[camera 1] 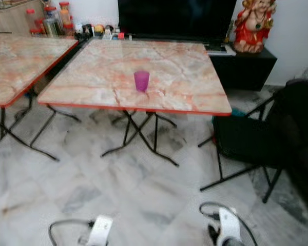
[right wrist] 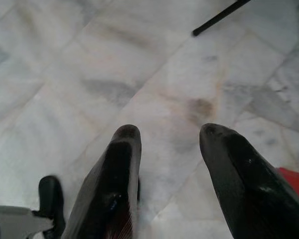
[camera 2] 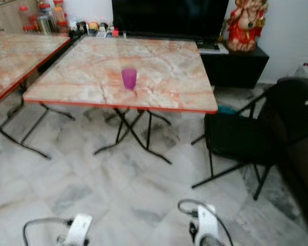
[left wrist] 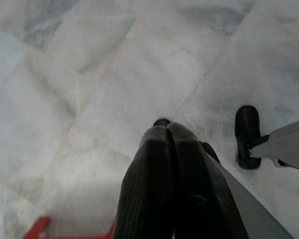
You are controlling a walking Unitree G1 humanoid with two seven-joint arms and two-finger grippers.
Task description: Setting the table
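Soft, even indoor light, with slight blur throughout.

We see a pale sheen on the table (camera 1: 164, 66) near its far edge and faint shadows on the marble floor (camera 1: 143, 195) beneath it. In both wrist views the black fingers (right wrist: 117, 184) loom dark and out of focus.

1. The second table (camera 1: 15, 61) is cut off by the frame's left edge.
2. The black chair (camera 1: 246, 138) is cropped at the right edge.
3. Small items (camera 1: 100, 29) behind the tables are too small to identify.
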